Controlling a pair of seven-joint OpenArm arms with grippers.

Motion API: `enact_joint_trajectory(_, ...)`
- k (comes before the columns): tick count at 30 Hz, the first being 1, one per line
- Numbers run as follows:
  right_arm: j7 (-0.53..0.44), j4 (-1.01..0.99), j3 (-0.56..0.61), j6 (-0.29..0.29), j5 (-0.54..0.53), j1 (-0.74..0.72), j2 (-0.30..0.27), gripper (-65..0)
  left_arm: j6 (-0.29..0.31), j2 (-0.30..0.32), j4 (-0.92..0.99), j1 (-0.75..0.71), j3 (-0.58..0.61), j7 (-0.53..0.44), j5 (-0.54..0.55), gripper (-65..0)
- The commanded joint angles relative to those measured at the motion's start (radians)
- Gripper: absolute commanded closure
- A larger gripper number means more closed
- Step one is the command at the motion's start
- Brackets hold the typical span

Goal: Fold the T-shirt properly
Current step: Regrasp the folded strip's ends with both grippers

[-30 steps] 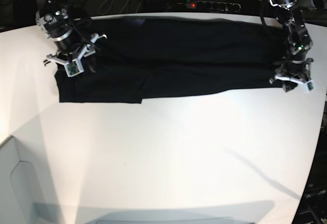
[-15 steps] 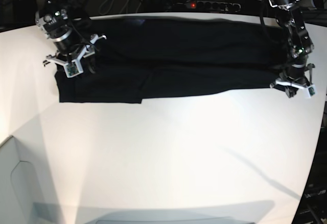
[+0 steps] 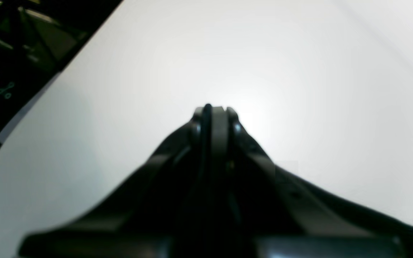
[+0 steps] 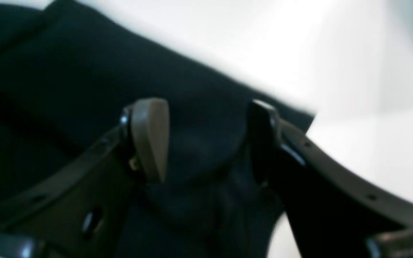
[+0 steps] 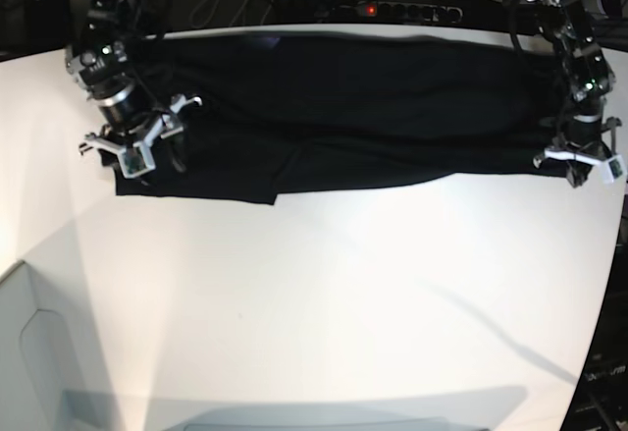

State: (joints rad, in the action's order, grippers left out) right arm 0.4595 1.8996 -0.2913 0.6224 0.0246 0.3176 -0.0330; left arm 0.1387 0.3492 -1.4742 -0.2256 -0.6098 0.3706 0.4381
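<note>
While the right gripper [image 4: 206, 143] stands with jaws spread over the black T-shirt [image 5: 334, 117], the left gripper [image 3: 213, 114] is pressed together on the shirt's edge above the white table [image 5: 324, 294]. No writing is readable.

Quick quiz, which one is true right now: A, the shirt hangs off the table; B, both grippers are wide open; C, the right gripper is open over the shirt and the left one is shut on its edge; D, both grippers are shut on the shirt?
C: the right gripper has its jaws apart over the T-shirt, and the left gripper is shut on its edge.
</note>
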Motion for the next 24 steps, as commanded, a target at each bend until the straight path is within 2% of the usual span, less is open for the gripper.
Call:
enact_joint_trajectory(1,-0.015,-0.007,-0.003,-0.008,-0.005,-0.011,-0.006,-35.4,0.000,0.020,-0.015,0.007,-0.006,-0.025,0.003,0.0)
enact_joint_trajectory(6,-0.015,-0.120,-0.009,-0.008,-0.004,-0.088,-0.025,-35.4,0.000,0.020,-0.010,0.005,-0.006,-0.025,0.003,0.0)
enact_joint_trajectory(10,-0.015,-0.203,-0.061,-0.008,-0.004,-0.133,-0.025,-35.4,0.000,0.020,-0.010,0.005,-0.006,-0.025,-0.002,0.0)
enact_joint_trajectory(20,-0.017,-0.254,-0.055,-0.008,-0.005,-0.108,-0.025,-34.4,0.000,0.020,-0.012,-0.008,-0.006,-0.025,0.000,0.0)
enact_joint_trajectory(22,-0.018,-0.248,-0.053,-0.008,-0.005,-0.105,-0.023,-30.2,0.000,0.020,-0.018,-0.008,-0.006,-0.025,0.000,0.0)
enact_joint_trajectory(24,-0.017,-0.242,-0.059,-0.008,-0.005,-0.105,-0.023,-21.7,0.000,0.020,-0.021,-0.008,-0.006,-0.025,0.001,0.0)
